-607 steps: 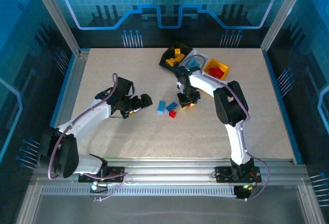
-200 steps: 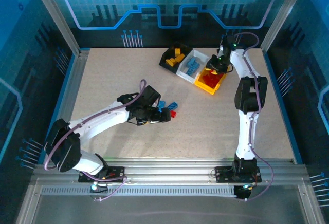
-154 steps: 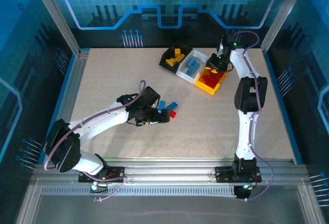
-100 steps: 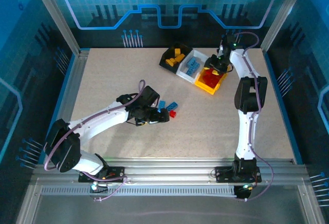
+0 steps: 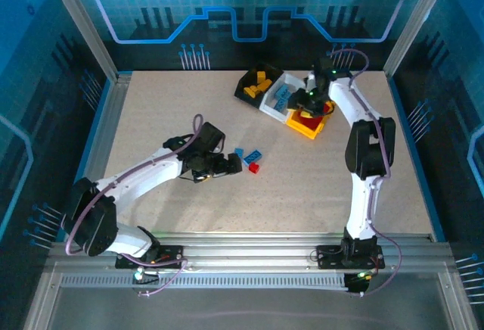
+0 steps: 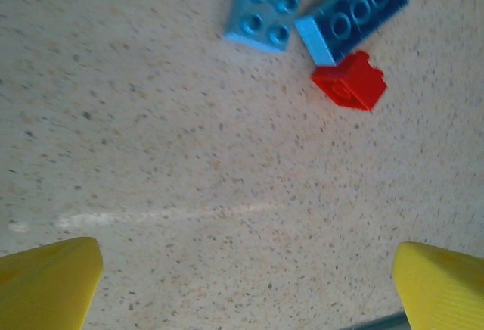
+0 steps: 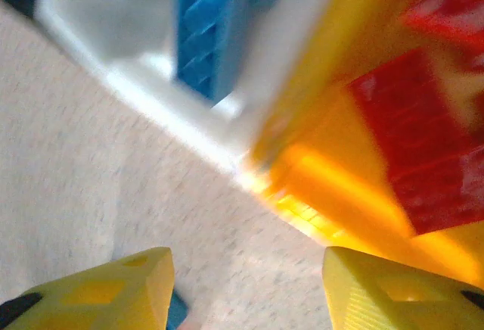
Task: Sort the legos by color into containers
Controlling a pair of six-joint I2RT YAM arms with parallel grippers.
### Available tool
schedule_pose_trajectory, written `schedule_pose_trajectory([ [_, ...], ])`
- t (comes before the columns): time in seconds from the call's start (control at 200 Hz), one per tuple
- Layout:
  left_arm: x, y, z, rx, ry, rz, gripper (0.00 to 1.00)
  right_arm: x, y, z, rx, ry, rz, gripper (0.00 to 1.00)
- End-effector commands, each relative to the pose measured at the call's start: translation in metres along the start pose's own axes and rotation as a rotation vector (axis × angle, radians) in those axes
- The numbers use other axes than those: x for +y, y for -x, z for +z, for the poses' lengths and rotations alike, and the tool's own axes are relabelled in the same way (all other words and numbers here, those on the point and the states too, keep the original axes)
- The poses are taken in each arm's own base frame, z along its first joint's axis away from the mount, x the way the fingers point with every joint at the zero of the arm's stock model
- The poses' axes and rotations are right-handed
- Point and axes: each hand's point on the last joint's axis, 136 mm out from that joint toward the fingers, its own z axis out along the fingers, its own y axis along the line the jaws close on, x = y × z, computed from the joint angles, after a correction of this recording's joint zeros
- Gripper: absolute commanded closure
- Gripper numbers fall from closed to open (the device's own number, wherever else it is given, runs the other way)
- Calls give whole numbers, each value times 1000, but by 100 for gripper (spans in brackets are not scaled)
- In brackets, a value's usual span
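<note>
– Two qs: where's each claw, and what's it doing?
– Table (image 5: 151,110) first: L claw (image 6: 246,288) is low, near mid-table, fingers (image 6: 49,281) spread wide, nothing btwn. R claw (image 7: 249,292) is at the far side over the bins, fingers (image 7: 106,292) apart, empty.
– Bins?
– Row at far edge, L to R: black bin (image 5: 243,91) w/ yellow bricks (image 5: 261,82), white bin (image 5: 266,103) w/ blue bricks (image 7: 208,42), yellow bin (image 5: 302,127) w/ red bricks (image 7: 423,133).
– Loose pcs?
– 3, just right of L claw: light blue brick (image 6: 266,8), dark blue brick (image 6: 352,14) touching its corner, small red brick (image 6: 349,82) just beside.
</note>
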Motion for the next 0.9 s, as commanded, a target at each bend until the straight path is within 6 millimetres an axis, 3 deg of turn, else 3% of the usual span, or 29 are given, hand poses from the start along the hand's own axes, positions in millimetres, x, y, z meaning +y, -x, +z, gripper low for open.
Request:
schedule_pose_trajectory([
  [0.0, 7, 16, -12, -41, -73, -61, 1, 50, -50, -4, 53, 45, -207, 41],
  [0.11, 18, 31, -18, -71, -124, -134, 1, 78, -109, 12, 159, 54, -390, 37],
  [0.22, 25, 39, -20, -85, -143, -172, 1, 88, -159, 30, 258, -1, -568, 34],
  [0.37, 29, 43, -27, -108, -153, -193, 1, 90, -200, 49, 328, -101, -751, 32],
  [0.59, 42, 34, -31, -119, -153, -223, 1, 87, -221, 71, 373, -179, -850, 32],
  [0.896, 55, 23, -36, -123, -146, -252, 1, 78, -212, 88, 367, -268, -843, 35],
])
